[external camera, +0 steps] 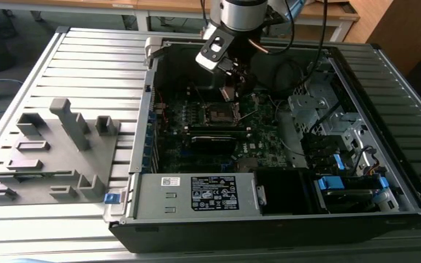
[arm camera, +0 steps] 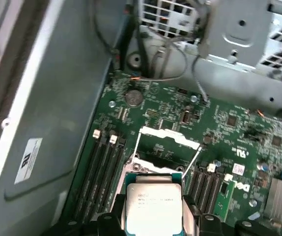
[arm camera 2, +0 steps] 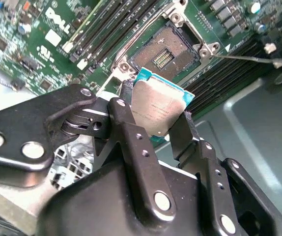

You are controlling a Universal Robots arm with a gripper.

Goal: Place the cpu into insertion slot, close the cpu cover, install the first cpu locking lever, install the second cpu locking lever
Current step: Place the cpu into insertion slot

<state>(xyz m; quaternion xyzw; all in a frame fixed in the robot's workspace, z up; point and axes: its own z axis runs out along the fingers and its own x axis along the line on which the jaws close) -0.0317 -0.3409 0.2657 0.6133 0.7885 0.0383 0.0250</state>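
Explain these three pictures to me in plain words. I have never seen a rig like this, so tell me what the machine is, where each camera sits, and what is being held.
The machine is a robot arm reaching down into an open computer case that lies on a slatted table. The exterior view comes from a camera off the arm and takes in the whole scene, including a grey plastic holder on the exterior view's left. Both wrist views come from cameras riding on the arm, looking past its black jaws at the green motherboard. The jaws are shut on the edges of the cpu, a small square chip with a silver top, held tilted above the board. Near it on the board is the insertion slot, bare, with the cpu cover lifted open. The chip is not yet in.
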